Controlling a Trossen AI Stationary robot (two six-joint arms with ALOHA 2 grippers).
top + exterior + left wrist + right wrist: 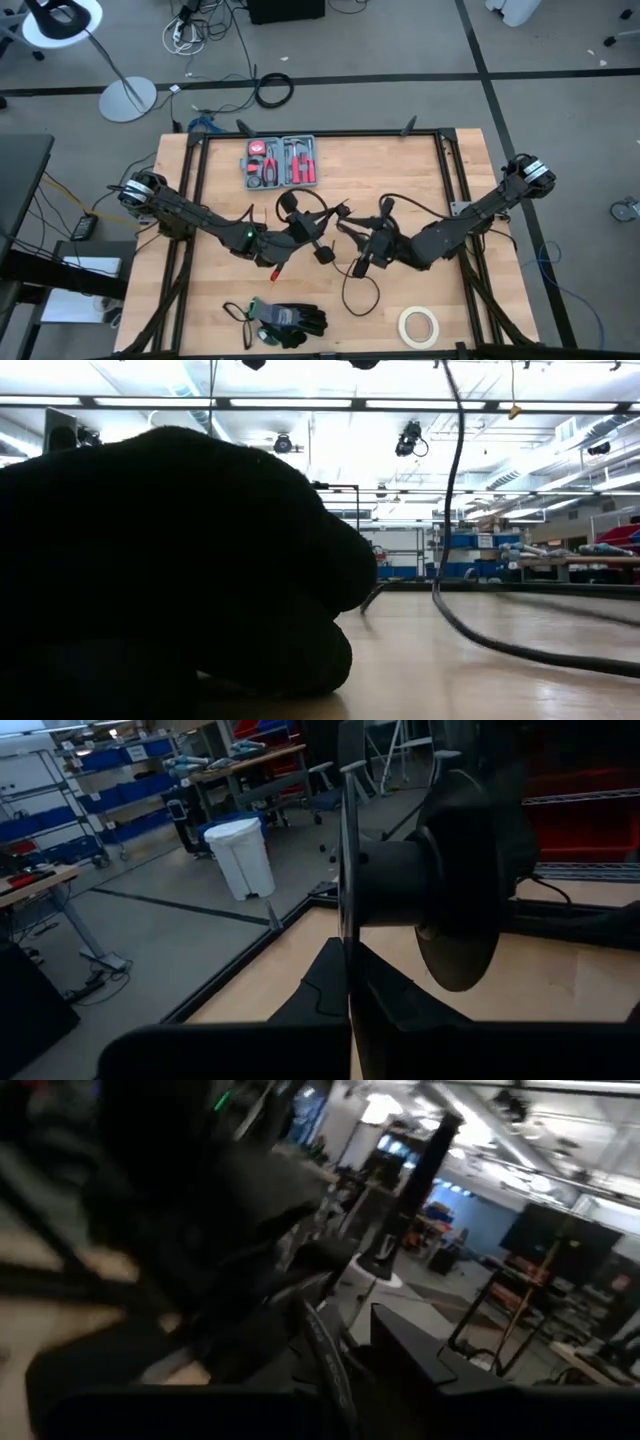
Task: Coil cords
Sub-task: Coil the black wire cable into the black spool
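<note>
Thin black cord (pixel 352 290) in loose loops, right tool (pixel 345 228) part open, left tool (pixel 322 232) together.

No legible text, labels, brands, numbers or signs are showing in any view; markings on distant shelving and bins are resolving too poorly to read.

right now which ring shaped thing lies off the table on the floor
The thick black cable ring lies on the grey floor beyond the table's far edge. The white tape roll sits on the wooden table, near its front right corner.
</note>
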